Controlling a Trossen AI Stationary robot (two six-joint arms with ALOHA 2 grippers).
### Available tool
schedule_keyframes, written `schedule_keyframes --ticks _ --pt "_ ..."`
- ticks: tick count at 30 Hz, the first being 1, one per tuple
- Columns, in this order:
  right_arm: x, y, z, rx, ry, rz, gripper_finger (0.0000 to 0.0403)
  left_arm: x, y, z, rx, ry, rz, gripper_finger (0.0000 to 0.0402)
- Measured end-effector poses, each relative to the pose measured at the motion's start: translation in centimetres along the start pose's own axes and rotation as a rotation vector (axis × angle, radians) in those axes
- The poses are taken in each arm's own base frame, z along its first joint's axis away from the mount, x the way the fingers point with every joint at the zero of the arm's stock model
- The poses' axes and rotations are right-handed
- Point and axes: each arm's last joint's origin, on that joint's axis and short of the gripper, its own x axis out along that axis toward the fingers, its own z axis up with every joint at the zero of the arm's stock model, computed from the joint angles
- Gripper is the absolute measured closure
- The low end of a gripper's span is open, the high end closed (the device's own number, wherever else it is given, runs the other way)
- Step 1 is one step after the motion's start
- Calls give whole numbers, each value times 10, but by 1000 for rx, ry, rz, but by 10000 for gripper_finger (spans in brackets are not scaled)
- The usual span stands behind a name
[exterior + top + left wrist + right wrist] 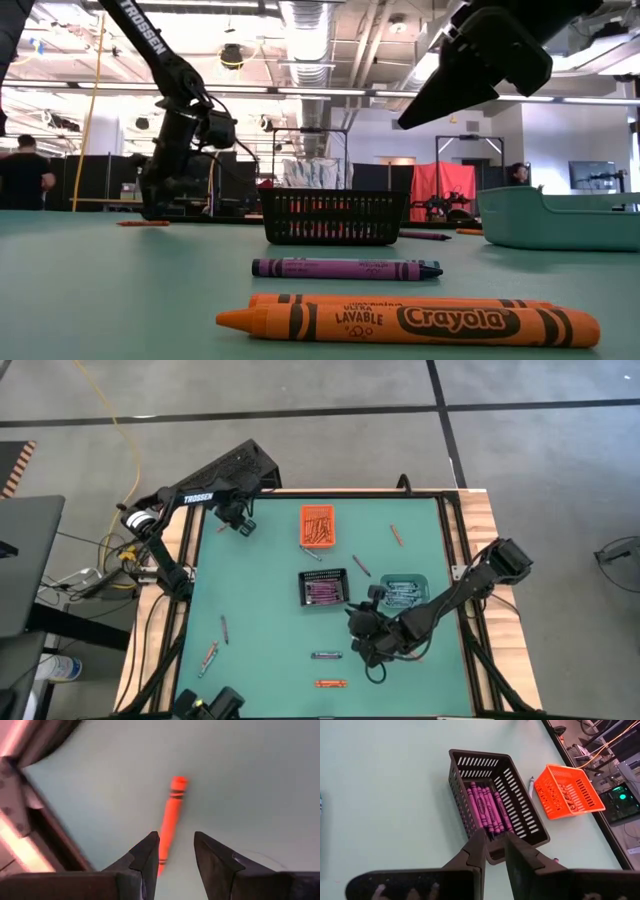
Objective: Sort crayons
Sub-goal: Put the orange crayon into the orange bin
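An orange crayon (pixel 170 817) lies flat on the green table near its far left corner. My left gripper (pixel 176 847) hangs open just above the crayon's near end, pointing steeply down, one finger on each side and clear of it; it also shows from above (pixel 240 524). My right gripper (pixel 495 842) hovers over the near end of the black mesh bin (pixel 492 802), which holds several purple crayons (pixel 485 810). Its fingers stand a narrow gap apart with nothing between them. More crayons lie loose on the table: a purple one (pixel 345 268) and an orange one (pixel 400 322) near the front edge.
The orange bin (pixel 318 525) with orange crayons stands behind the black bin (pixel 323 588); the teal bin (pixel 403 591) is to its right. Stray crayons lie at the far right (pixel 395 535), mid-table (pixel 360 565) and front left (pixel 208 657). The table's raised frame (pixel 30 835) runs close to my left gripper.
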Motion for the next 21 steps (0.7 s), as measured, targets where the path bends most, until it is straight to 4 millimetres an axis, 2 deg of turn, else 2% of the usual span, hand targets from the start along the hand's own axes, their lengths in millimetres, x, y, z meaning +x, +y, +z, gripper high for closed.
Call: schedule_keyframes --ticks 12,21 --pt "0 0 0 1 0 -1 331 -5 9 7 7 -8 -12 288" --pt "1 1 0 1 2 4 331 6 30 10 -174 -36 -63 288"
